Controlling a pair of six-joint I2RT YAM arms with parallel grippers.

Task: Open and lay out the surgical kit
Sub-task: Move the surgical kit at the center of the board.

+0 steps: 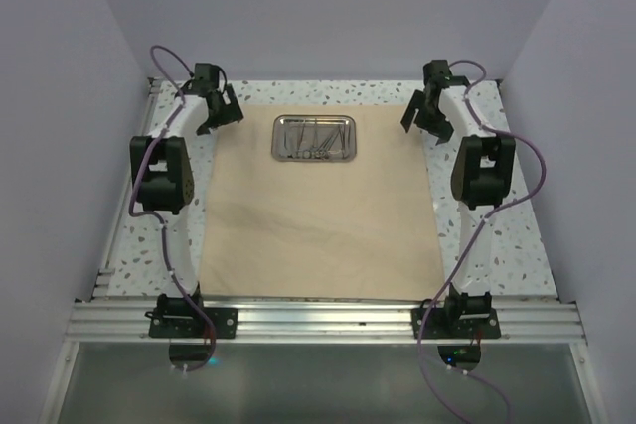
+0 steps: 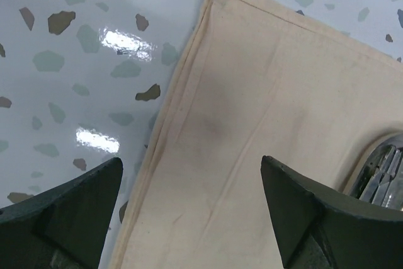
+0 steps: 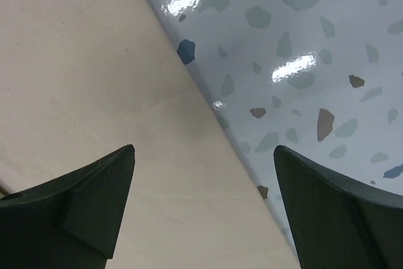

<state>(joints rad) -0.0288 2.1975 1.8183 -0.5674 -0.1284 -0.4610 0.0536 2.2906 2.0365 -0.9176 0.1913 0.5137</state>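
Flat cloth [image 1: 318,235] lies passable; tray [image 1: 277,138] blocks its far middle

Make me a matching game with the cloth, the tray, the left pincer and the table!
Things:
1 cloth
2 steel tray
3 left pincer
4 table

Clues:
A speckled
B tan, spread flat
C holding silver instruments
D open, empty, above the cloth's far left corner

Pairs: 1-B, 2-C, 3-D, 4-A
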